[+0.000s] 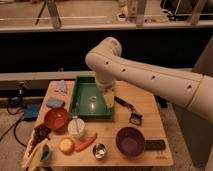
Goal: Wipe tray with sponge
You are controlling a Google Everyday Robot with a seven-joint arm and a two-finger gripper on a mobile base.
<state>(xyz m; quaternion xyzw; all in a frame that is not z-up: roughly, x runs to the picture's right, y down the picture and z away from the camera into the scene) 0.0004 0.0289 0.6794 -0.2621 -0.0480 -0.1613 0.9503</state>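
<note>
A green tray point(75, 99) lies at the back middle of the wooden table. My gripper point(108, 98) hangs at the end of the white arm point(145, 75) over the tray's right side, close to its right rim. A small tan piece point(111, 102) shows at the gripper's tip; I cannot tell whether it is a sponge. A blue sponge-like block point(55, 102) lies on the table left of the tray, apart from the gripper.
A blue cloth point(61, 86) lies at the back left. In front of the tray are a red bowl point(56, 118), a white cup point(76, 127), a carrot point(86, 142), a metal cup point(99, 150) and a purple bowl point(131, 141). A black brush point(127, 106) lies right of the tray.
</note>
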